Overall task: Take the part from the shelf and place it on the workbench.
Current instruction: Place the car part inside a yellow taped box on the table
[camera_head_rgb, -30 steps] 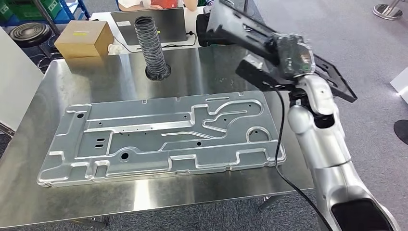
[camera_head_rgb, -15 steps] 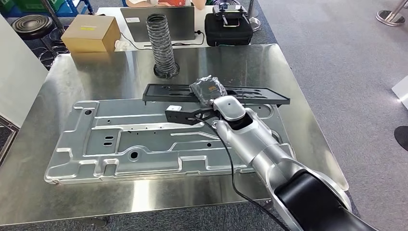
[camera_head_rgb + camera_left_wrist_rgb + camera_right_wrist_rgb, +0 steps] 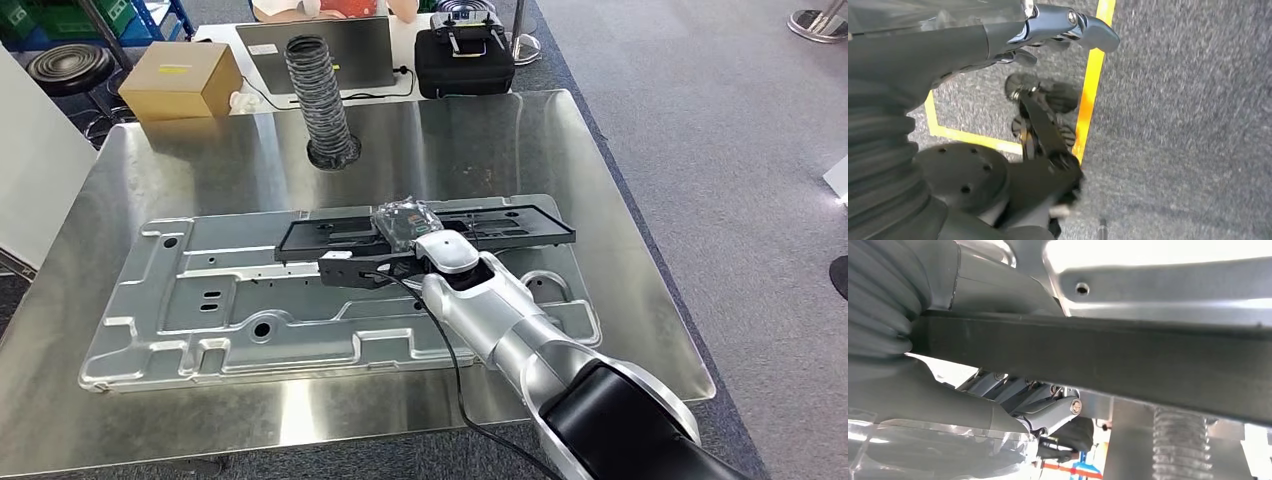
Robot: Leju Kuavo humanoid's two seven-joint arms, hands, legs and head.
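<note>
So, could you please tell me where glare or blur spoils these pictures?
Head view: sharp; soft ceiling glare streaks the steel workbench. Right wrist view: the stamped metal panel is blown out white at the top, and the black part shows as a dark bar. Left wrist view: floor sharp, left hand slightly soft.

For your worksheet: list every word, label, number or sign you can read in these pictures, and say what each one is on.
No text can be read.
Yellow label on the cardboard box: too small to read.
White sticker on the grey laptop lid: blurred.
White tag on the black part, held by the right hand: blank or too small to tell.
</note>
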